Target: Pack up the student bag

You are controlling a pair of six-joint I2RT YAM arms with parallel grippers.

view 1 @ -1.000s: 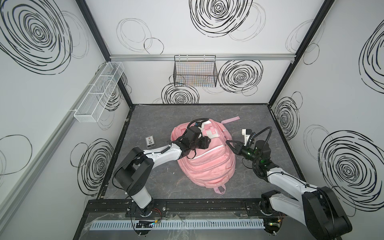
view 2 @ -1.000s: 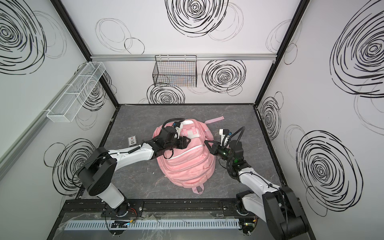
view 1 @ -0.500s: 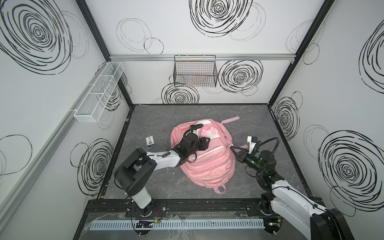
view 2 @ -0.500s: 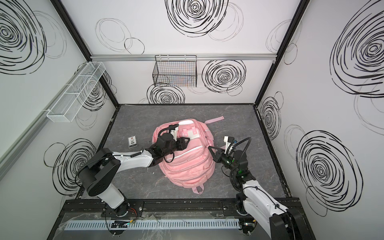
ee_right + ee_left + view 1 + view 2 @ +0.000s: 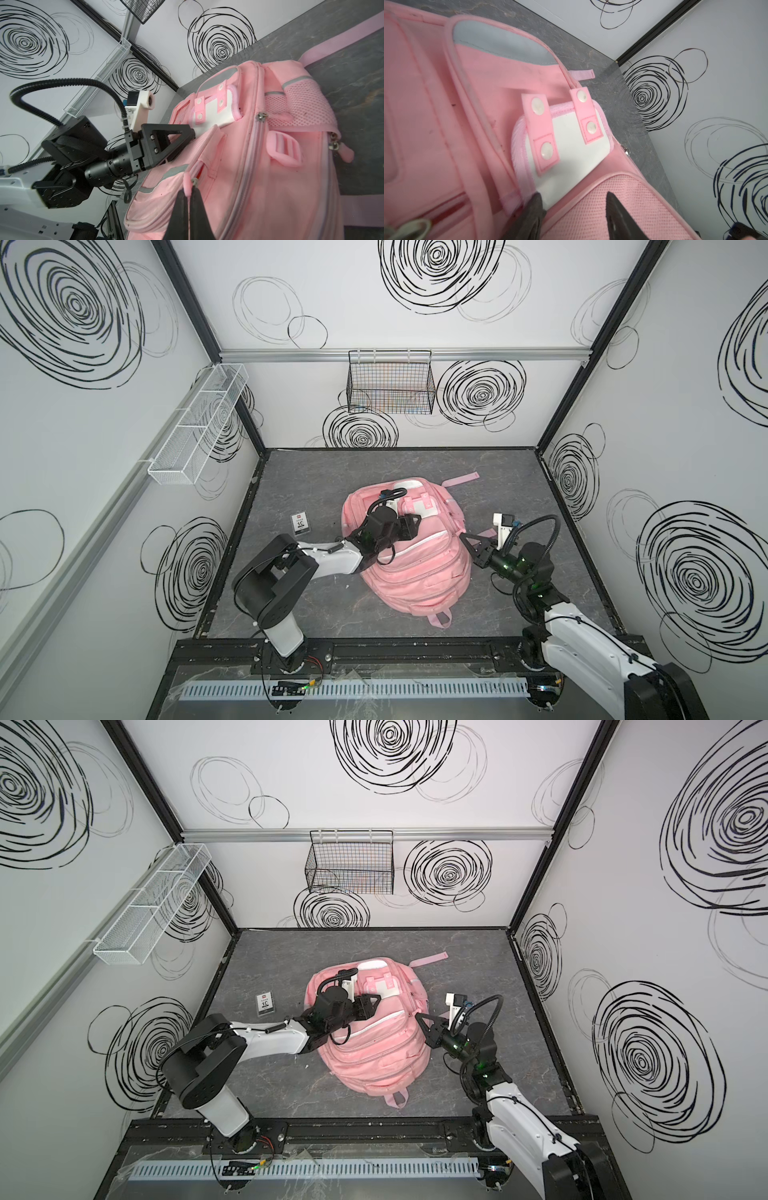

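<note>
While student bag lies flat at desk centre, well clear of walls, left gripper stretches low over bag top, jaws partly open beside white flap; right gripper low, jaws pinching zipper pull at bag's right edge.

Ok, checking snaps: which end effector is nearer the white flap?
Left. The left end effector is at the white flap; the right end effector is farther, beside the student bag.
</note>
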